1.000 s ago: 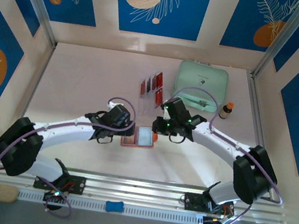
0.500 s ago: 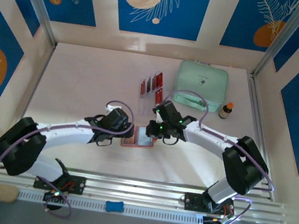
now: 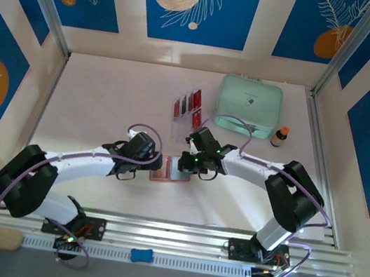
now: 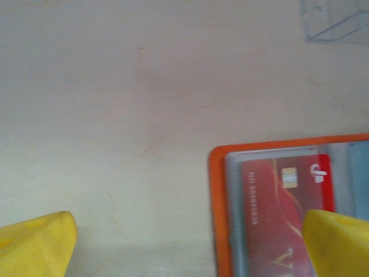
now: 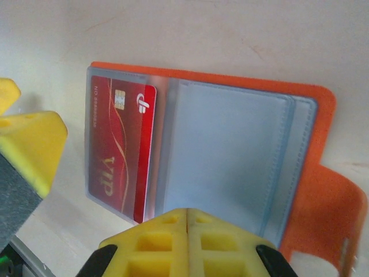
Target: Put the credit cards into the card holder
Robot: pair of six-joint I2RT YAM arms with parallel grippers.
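Here's the wallet point(image 3: 167, 173), lying open flat near the middle of the tabletop point(image 3: 106, 97), grey sleeves up, with a gripper on either side. The left gripper point(image 3: 154, 167) hangs over the wallet's left edge with its jaws spread wide and nothing between them. In its wrist view one yellow fingertip point(image 4: 36, 245) sits above bare tabletop and the other above the wallet point(image 4: 214, 202).

The right gripper point(image 3: 182, 164) is over the wallet's right half, its yellow fingers pressed tight together (I can't see anything pinched in there). Its own camera looks past the closed tips point(image 5: 187, 234) onto the wallet point(image 5: 323, 190).

One red card point(image 5: 118, 156) sits in the left sleeve, behind the frosted plastic, with a brighter strip along one long edge uncovered. The neighbouring sleeve looks plain grey.

Further back, towards the far edge, more cards point(image 3: 189, 104) stand in a clear rack point(image 4: 337, 20). A mint case point(image 3: 249, 105) lies towards the far right corner, with a small bottle point(image 3: 280, 136) just beside it.
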